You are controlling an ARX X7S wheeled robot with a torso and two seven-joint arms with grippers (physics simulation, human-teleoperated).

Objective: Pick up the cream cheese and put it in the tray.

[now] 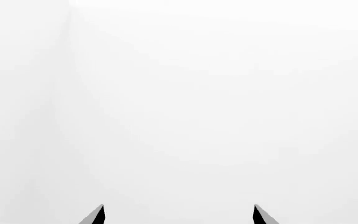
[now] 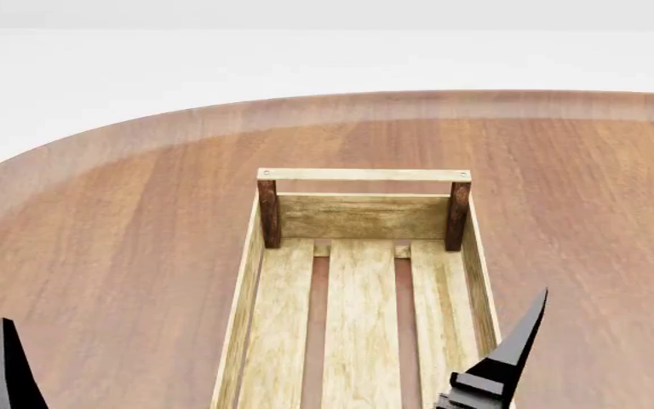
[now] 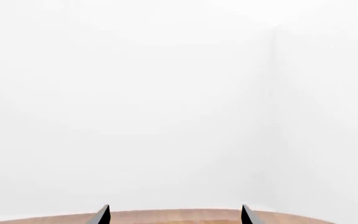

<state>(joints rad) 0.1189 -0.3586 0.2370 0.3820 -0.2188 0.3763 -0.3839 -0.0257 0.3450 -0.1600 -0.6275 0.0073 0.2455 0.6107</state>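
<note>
The tray is a long pale wood crate with dark brown corner posts and a top rail at its far end. It lies in the middle of the table in the head view, and the part I see holds nothing. The cream cheese is not in view in any frame. My left gripper is open and empty and faces a white wall; one of its fingers shows at the head view's lower left. My right gripper is open and empty; one of its fingers rises over the tray's near right side.
The round-edged brown wooden table stretches left and right of the tray, and its far edge shows in the right wrist view. White floor and walls lie beyond it.
</note>
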